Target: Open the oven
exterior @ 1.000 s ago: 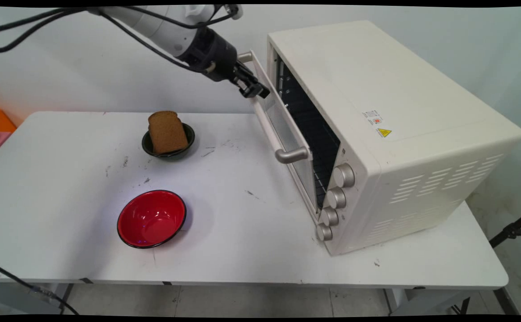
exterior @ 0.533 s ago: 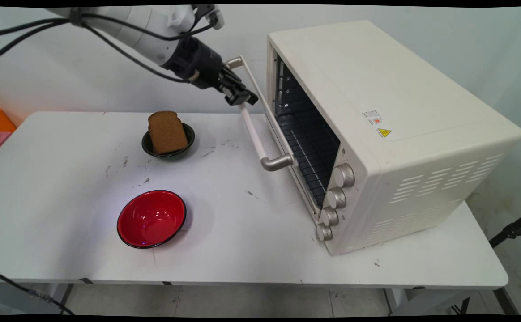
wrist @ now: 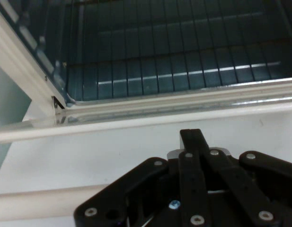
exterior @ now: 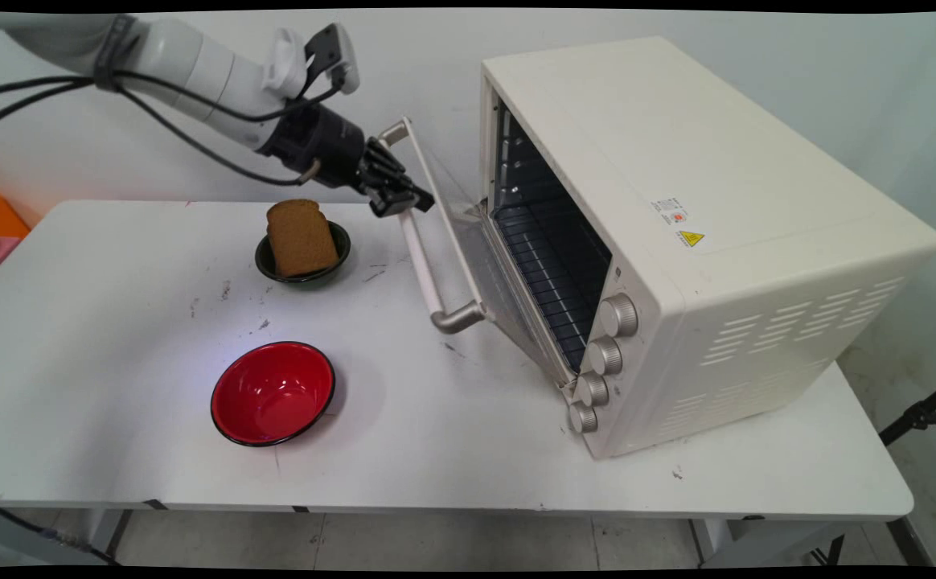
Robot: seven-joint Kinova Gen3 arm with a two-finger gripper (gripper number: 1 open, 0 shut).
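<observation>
Slippage is judged to be the main risk here. The hand [exterior: 402, 201] is seen closed, with almost no gap between its fingers, against the far end of the pale handle [exterior: 428, 273] of the oven door [exterior: 468, 241]. Only this end of the bar is hooked, not gripped, and the rest of the bar reaches away from the hand toward the desk's near side. A smooth round bar hooked off its middle can be lost from the fingers. If it were lost, the door would be left unsupported, since it hangs half open, tilted between upright and flat, with the dark rack [wrist: 183, 71] exposed straight ahead of the hand.

A second risk is judged from the oven [exterior: 677, 201] itself. It stands loose on the desk [exterior: 436, 466], so a strong pull toward the arm's side could drag it.

A third concerns the slice of bread [exterior: 301, 237], which leans in a dark bowl [exterior: 342, 245] just below and behind the hand. It could be knocked by the wrist or by the hanging cables. The red bowl [exterior: 273, 392] lies well apart from the hand, nearer the desk's front.
</observation>
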